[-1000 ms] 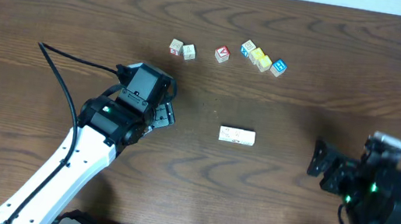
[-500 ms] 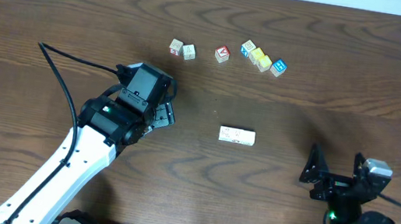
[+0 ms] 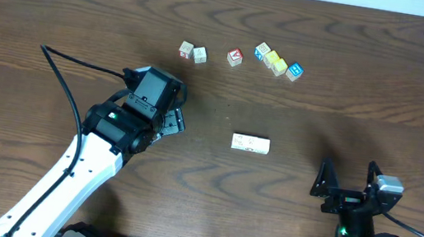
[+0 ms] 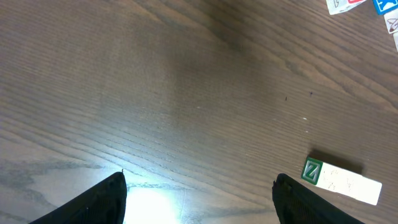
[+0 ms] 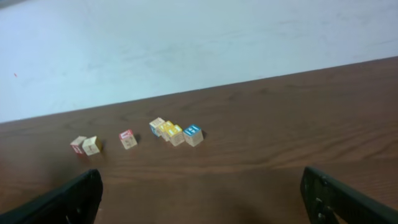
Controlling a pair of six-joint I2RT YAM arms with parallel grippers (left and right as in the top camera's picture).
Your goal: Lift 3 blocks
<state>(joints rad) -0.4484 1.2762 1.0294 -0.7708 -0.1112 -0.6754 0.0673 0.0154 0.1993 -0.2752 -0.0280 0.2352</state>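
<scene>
- On the table (image 3: 388, 52) we count the 3 blocks (image 3: 251, 144) as one short pale row, touching end to end and lying flat near the middle. From above the seams between them are hard to make out.
- In the left wrist view the same row (image 4: 347, 183) lies at 4 o'clock, and its near end face carries a green letter.
- We count seven coloured cubes (image 3: 235, 56) along the 12 o'clock edge. Two sit just beside each other at 11 o'clock of the row, one red-faced cube stands alone at about 12 o'clock, and four are packed together at about 1 o'clock, running from a blue-and-white one to a blue one.
- The right wrist view shows the same seven cubes (image 5: 128, 139), in the same two, one and four.
- The left gripper (image 3: 175, 122) (image 4: 199, 202) sits at 9 o'clock of the row, apart from it. Its fingers are spread wide over bare wood with nothing between them.
- The right gripper (image 3: 344, 184) (image 5: 202, 202) is at 4 o'clock of the row, near the table's 6 o'clock edge. It is spread fully and grips nothing.
</scene>
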